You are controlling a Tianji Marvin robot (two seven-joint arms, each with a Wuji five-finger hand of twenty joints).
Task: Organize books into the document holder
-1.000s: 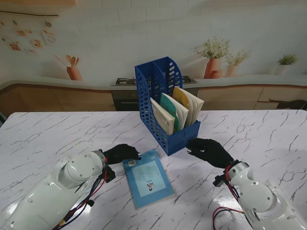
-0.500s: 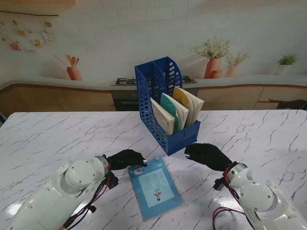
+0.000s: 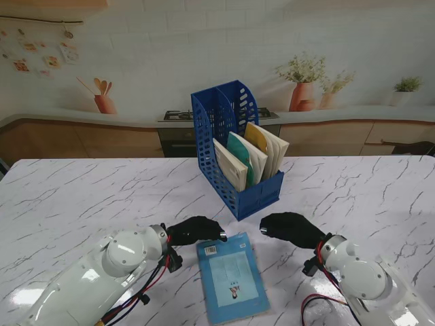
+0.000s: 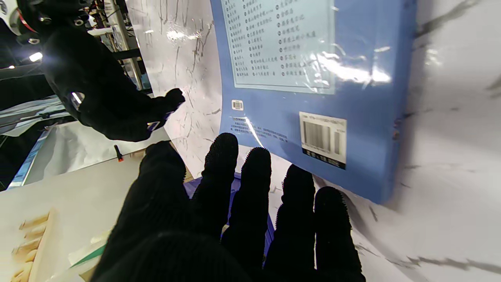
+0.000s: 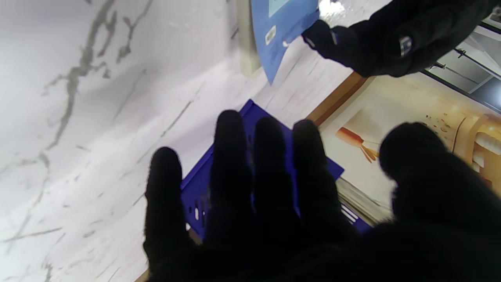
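Sliding risk: the book (image 3: 232, 277) is lying flat on the table (image 3: 68, 197), just short of the holder (image 3: 236, 146), with neither hand gripping it.

The left hand (image 3: 198, 229) is sitting at the book's far left corner, fingers (image 4: 250, 184) spread and holding nothing; whether the tips are touching the cover I cannot tell. The right hand (image 3: 291, 228) is hovering open, empty, right of the book and near the holder's front lip. Three books are already standing in the holder. Judging from this, a flat book on glossy marble is offering no edge to pinch, so a push is likely skating it away or spinning it; the glossy cover could be slipping under the fingertips. A reaching right hand could also be knocking the holder and tipping it.
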